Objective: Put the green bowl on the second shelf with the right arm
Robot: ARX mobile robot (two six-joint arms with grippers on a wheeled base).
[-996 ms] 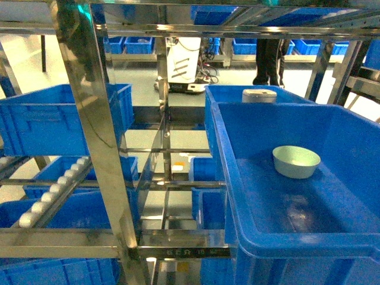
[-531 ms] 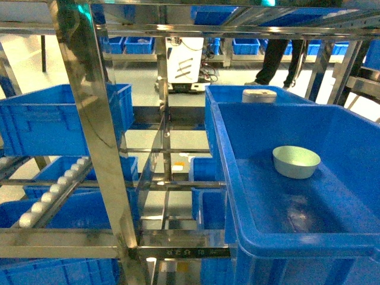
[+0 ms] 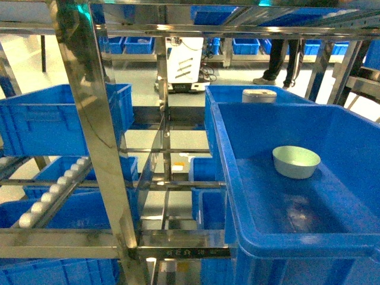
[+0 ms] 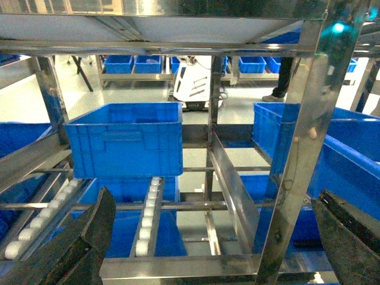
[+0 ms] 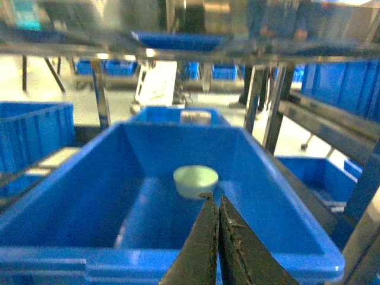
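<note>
The green bowl (image 3: 296,161) is seen upright on the floor of a big blue crate (image 3: 285,237), nearer to the far wall of the crate than to its front rim, and a little toward the right side. Nothing touches it. The crate is carried by a steel rack (image 3: 95,136) with white roller rails (image 3: 56,190).

In the right wrist view the right gripper (image 5: 214,209) is held just before the near rim of the crate, above it, and its two fingers are pressed together with nothing between them. The bowl (image 5: 195,181) lies straight ahead, apart from the tips. The left gripper (image 4: 214,237) is spread wide and empty, facing another bay of the rack.

It is judged that the bowl is not yet taken. For a good grasp, the fingers should be opened first, before the crate is entered. The rim should be cleared with margin, and one bowl wall should be pinched from above, so the bowl is not pushed along the smooth floor.
</note>
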